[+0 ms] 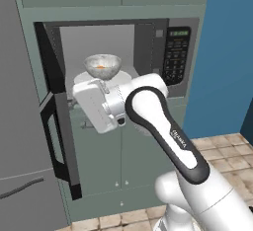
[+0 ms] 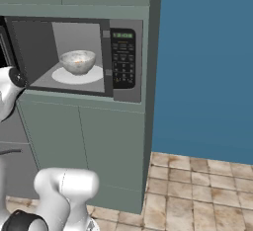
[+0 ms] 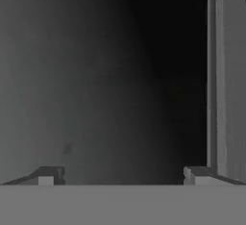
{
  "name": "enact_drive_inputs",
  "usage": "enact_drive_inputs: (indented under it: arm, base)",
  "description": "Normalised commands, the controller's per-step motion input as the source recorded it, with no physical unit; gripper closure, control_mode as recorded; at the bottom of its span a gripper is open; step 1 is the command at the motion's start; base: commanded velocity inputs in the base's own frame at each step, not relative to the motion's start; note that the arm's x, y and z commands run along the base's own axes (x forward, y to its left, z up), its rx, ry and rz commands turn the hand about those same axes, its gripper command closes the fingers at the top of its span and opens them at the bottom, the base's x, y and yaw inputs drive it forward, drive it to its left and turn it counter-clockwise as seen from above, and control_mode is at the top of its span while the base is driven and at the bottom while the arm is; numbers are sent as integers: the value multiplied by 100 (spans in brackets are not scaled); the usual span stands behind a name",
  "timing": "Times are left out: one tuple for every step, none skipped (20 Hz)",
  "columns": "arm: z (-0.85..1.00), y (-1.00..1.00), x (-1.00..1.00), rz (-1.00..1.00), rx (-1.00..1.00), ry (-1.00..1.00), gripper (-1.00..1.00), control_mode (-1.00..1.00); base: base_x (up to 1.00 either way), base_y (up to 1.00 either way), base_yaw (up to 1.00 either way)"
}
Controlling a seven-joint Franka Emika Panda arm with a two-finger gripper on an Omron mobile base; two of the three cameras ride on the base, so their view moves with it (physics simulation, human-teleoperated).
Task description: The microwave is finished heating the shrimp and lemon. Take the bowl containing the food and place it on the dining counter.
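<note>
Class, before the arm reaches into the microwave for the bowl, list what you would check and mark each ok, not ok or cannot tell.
1. Microwave door swung fully open: ok.
2. Bowl upright on the white plate inside: ok.
3. Food in the bowl: an orange piece shows, ok; lemon, cannot tell.
4. Gripper open, nothing between its fingertips: ok.
5. Gripper lined up with the bowl: cannot tell; the hand view shows dark grey surface.
6. Bowl held: not ok.

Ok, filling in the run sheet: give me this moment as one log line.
microwave: door open | bowl: inside, on white plate | end effector: open, empty | dining counter: bowl not delivered
</note>
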Motion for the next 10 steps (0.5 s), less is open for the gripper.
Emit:
enact_drive_inputs:
  arm:
    - [10,-100,21,-16,0,0,-100,-100]
    - [16,-100,25,-18,0,0,-100,-100]
    - [20,-100,34,-19,0,0,-100,-100]
    - [22,-100,42,-20,0,0,-100,-100]
    - [26,-100,43,-21,0,0,-100,-100]
    - [26,-100,39,-22,-1,0,-100,-100]
    - [24,-100,36,-23,-3,0,-100,-100]
    - [24,-100,34,-26,-5,0,-100,-100]
    - [22,-100,39,-29,-7,0,-100,-100]
    - [20,-100,37,-33,-9,0,-100,-100]
  base:
    - [0,0,0]
    - [0,0,0]
    - [0,0,0]
    - [0,0,0]
    - [0,0,0]
    - [0,0,0]
    - [0,0,0]
    - [0,0,0]
    - [0,0,0]
    - [0,0,0]
